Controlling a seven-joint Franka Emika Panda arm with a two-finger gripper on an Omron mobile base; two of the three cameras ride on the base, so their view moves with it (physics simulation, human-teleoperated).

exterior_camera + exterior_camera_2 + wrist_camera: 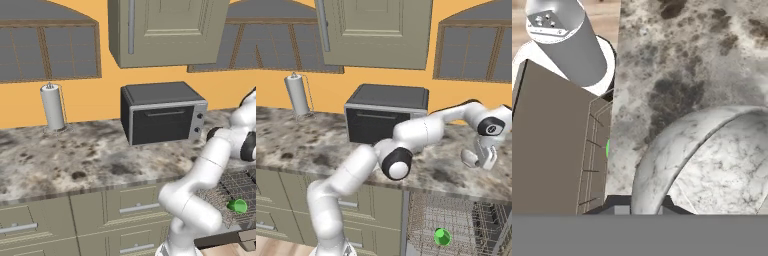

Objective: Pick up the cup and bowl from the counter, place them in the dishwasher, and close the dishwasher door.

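The gripper (482, 159) hangs above the counter (75, 155), over its right end, and its jaws are closed narrow on the rim of the marbled white bowl (712, 160). From the right base camera the bowl (469, 158) hangs tilted beside the fingers, lifted clear of the stone. Directly below the counter edge the dishwasher (456, 225) stands open, its wire rack (225, 187) pulled out with the green cup (442, 236) already lying in it. The dishwasher door (547, 145) lies folded down, a flat brown panel. To the left, the toaster oven (162, 112) sits near the wall, and the paper towel roll (52, 106) stands well apart at the back.
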